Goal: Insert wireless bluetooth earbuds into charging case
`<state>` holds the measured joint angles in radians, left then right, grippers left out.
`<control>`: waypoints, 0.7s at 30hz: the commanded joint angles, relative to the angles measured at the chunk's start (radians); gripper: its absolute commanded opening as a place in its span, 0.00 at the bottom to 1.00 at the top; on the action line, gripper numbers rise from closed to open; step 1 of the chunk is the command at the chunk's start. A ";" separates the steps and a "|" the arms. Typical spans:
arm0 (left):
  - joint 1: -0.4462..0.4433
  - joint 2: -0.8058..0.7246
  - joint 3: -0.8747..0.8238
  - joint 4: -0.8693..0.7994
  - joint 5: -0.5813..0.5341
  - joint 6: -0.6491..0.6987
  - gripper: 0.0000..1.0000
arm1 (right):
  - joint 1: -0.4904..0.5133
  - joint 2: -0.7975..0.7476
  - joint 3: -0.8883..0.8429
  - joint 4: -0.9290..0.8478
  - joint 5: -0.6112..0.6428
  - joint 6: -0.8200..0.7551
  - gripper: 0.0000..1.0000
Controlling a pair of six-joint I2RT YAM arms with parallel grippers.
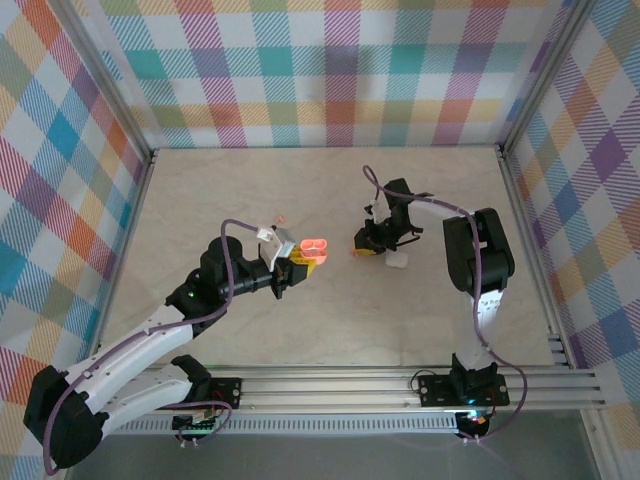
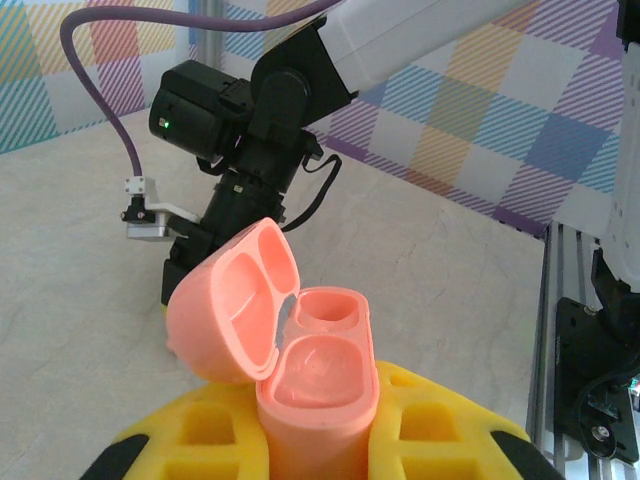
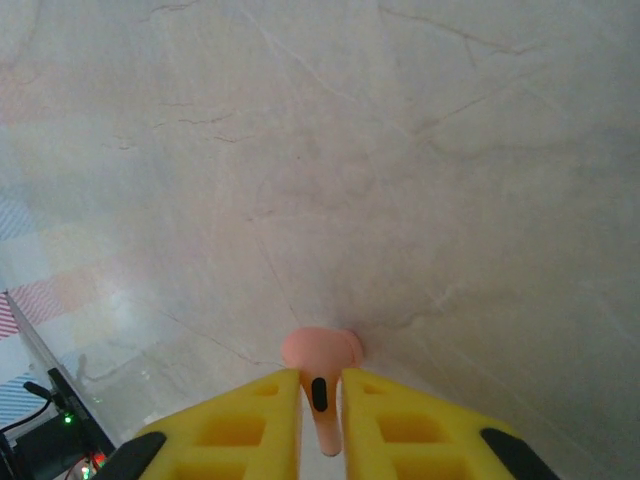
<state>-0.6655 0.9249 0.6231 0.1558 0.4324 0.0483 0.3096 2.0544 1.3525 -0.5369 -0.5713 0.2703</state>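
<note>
My left gripper (image 1: 298, 264) (image 2: 318, 435) is shut on a salmon-pink charging case (image 1: 316, 246) (image 2: 320, 375), held upright off the table. Its lid (image 2: 232, 300) is swung open to the back and both wells look empty. To the right, my right gripper (image 1: 366, 244) (image 3: 321, 400) points down at the table, its yellow fingers (image 3: 250, 420) part open around the stem of a salmon-pink earbud (image 3: 320, 352). The bud's rounded head touches the marble surface.
A white pebble-like case (image 1: 397, 263) lies just right of the right gripper. A tiny pink speck (image 1: 280, 218) lies on the table behind the left wrist. An aluminium rail (image 1: 400, 385) runs along the near edge, and plaid walls (image 1: 330, 70) enclose the table.
</note>
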 commanded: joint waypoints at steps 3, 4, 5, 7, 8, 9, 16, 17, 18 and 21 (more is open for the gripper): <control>-0.013 -0.011 0.005 0.008 0.002 -0.007 0.00 | -0.009 0.020 0.017 -0.050 0.101 -0.030 0.22; -0.011 -0.012 0.005 0.007 0.002 -0.006 0.00 | -0.010 0.017 0.017 -0.055 0.115 -0.033 0.22; -0.013 -0.013 0.004 0.005 0.002 -0.006 0.00 | -0.010 0.014 0.017 -0.061 0.131 -0.036 0.23; -0.013 -0.014 0.003 0.005 0.002 -0.007 0.00 | -0.011 0.005 0.018 -0.070 0.164 -0.040 0.26; -0.013 -0.016 0.003 0.005 0.002 -0.007 0.00 | -0.012 -0.001 0.017 -0.074 0.178 -0.043 0.27; -0.013 -0.017 0.002 0.005 0.002 -0.007 0.00 | -0.011 -0.007 0.018 -0.076 0.187 -0.047 0.27; -0.014 -0.021 0.001 0.004 0.000 -0.010 0.00 | -0.011 -0.066 0.018 -0.092 0.187 -0.065 0.30; -0.014 -0.022 0.001 0.004 0.000 -0.011 0.00 | -0.010 -0.082 0.017 -0.088 0.183 -0.074 0.30; -0.014 -0.022 0.001 0.005 0.000 -0.011 0.00 | -0.010 -0.097 0.011 -0.082 0.182 -0.085 0.30; -0.015 -0.017 0.001 0.005 -0.001 -0.015 0.00 | -0.006 -0.143 -0.003 -0.068 0.192 -0.142 0.31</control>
<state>-0.6659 0.9245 0.6231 0.1558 0.4324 0.0444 0.3012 1.9823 1.3586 -0.5957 -0.3927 0.1993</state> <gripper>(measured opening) 0.169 0.307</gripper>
